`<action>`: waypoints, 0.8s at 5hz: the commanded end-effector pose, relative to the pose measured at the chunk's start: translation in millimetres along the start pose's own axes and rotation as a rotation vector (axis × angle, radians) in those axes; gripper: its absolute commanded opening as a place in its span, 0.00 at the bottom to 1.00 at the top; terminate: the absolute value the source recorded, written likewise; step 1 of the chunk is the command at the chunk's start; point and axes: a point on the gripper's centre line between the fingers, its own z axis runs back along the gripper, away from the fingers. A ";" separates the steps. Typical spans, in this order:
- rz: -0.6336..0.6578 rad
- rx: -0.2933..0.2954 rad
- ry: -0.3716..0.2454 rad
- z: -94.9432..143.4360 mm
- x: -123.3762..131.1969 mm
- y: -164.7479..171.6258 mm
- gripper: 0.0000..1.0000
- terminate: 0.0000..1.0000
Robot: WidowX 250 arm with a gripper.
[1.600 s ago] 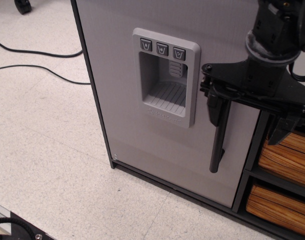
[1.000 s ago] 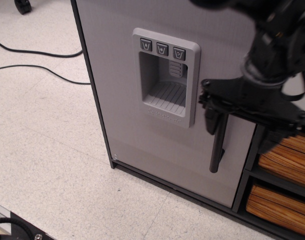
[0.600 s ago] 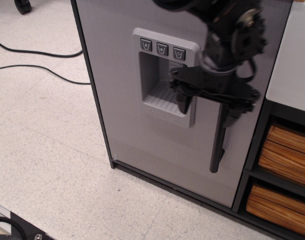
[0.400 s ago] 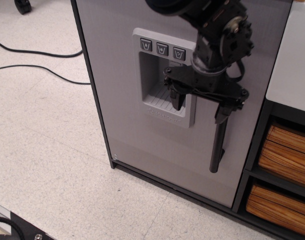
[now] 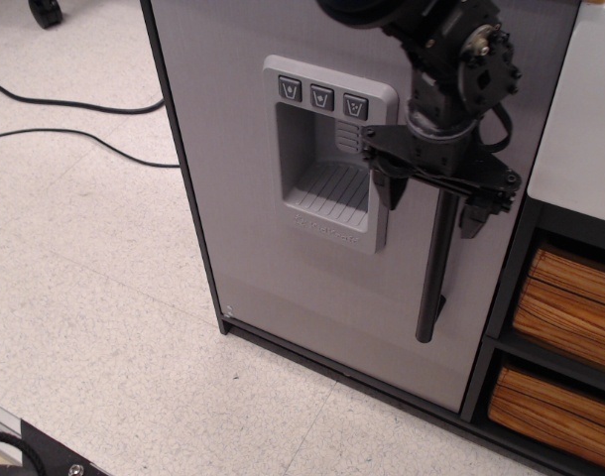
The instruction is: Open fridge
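The fridge (image 5: pixel 273 268) has a light-grey door in a dark frame, and the door looks shut. A moulded grey dispenser recess (image 5: pixel 327 149) with three buttons sits on the door. A black vertical bar handle (image 5: pixel 433 278) runs down the door's right side. My black gripper (image 5: pixel 431 206) is open, with one finger (image 5: pixel 389 188) left of the handle and the other finger (image 5: pixel 474 216) right of it. The handle's upper part is hidden behind my gripper.
A dark shelf unit (image 5: pixel 511 327) with orange wood-grain boxes (image 5: pixel 565 307) stands right of the fridge, with a light top surface (image 5: pixel 580 129). Black cables (image 5: pixel 74 104) lie on the speckled floor at the left. A dark object (image 5: pixel 40 451) sits at the bottom-left corner.
My gripper swung left from beside the shelf unit, across the door to the dispenser, then came back right. It now straddles the handle. The door has not moved.
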 end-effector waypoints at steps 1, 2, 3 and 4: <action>-0.021 -0.038 -0.080 5.4 36.0 -7.2 1.00 0.00; -0.058 -0.069 -0.093 6.9 35.3 -8.7 0.00 0.00; -0.090 -0.095 -0.100 7.0 41.0 -8.2 0.00 0.00; -0.099 -0.107 -0.107 6.5 45.2 -9.6 0.00 0.00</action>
